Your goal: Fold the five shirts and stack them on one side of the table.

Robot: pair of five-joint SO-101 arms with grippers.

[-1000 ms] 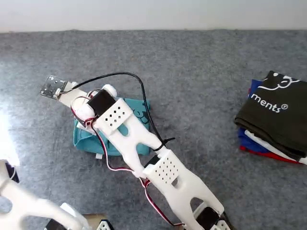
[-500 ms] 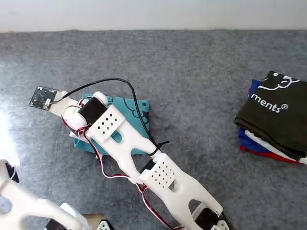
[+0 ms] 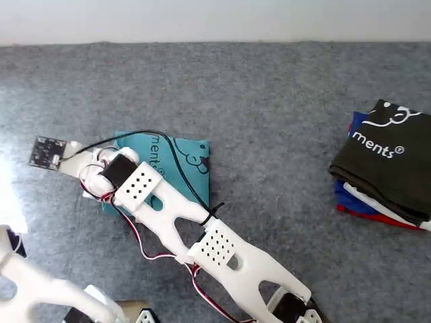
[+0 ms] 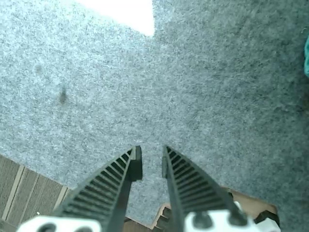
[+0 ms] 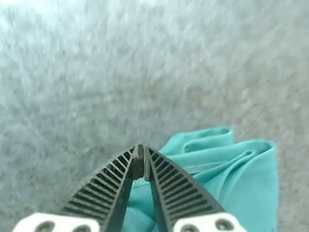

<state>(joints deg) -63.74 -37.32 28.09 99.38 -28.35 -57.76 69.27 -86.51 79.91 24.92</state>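
A teal shirt (image 3: 176, 160) lies folded flat on the grey carpeted table (image 3: 269, 101), left of centre, print facing up. My right arm (image 3: 161, 202) stretches across it from the front. In the right wrist view my right gripper (image 5: 139, 157) is shut, its tips pinched at the bunched edge of the teal shirt (image 5: 231, 183). At the right side stands a stack of folded shirts (image 3: 385, 168), a dark one with white print on top. My left gripper (image 4: 148, 164) hangs slightly open over bare carpet near the table's front left, holding nothing.
The left arm's white link (image 3: 40, 289) sits at the front left corner. The table's front edge and wood floor (image 4: 19, 198) show in the left wrist view. Open carpet lies between the teal shirt and the stack.
My right arm has swung left across the teal shirt, its wrist now past the shirt's left edge. More of the shirt's printed top shows. The stack and left arm have not moved.
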